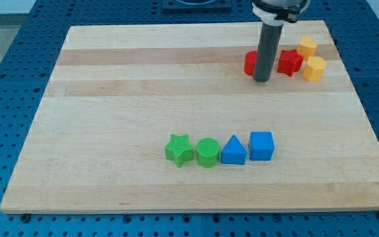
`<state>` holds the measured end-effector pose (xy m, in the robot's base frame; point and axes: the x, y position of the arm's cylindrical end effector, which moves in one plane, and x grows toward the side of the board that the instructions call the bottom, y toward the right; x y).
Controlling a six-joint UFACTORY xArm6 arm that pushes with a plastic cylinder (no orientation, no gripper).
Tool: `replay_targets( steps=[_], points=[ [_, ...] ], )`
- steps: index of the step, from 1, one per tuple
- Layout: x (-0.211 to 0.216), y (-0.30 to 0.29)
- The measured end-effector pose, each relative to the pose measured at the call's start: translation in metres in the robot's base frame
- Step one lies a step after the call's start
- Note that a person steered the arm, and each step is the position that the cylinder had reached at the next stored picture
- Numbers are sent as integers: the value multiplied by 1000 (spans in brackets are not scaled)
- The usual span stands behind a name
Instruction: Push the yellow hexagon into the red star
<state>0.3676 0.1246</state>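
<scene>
The red star (289, 62) lies near the view's top right on the wooden board (110, 99). A yellow block that looks like the hexagon (314, 68) sits just right of the star, touching or nearly touching it. A second yellow block (306, 47), its shape unclear, lies just above it, at the star's upper right. My tip (262, 80) rests on the board left of the star, a short gap away. The rod partly hides another red block (249, 64) right behind it. The star lies between my tip and the yellow hexagon.
A row of blocks lies at the view's lower middle: a green star (179, 149), a green cylinder (207, 153), a blue triangle (233, 151) and a blue cube (262, 145). The board's right edge is close to the yellow blocks.
</scene>
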Motion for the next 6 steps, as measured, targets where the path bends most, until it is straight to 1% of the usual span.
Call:
replay_targets(
  steps=[1, 2, 3, 4, 5, 6],
  points=[
    [27, 48],
    [39, 86],
    [39, 157],
    [39, 176],
    [30, 178],
    [10, 175]
  ],
)
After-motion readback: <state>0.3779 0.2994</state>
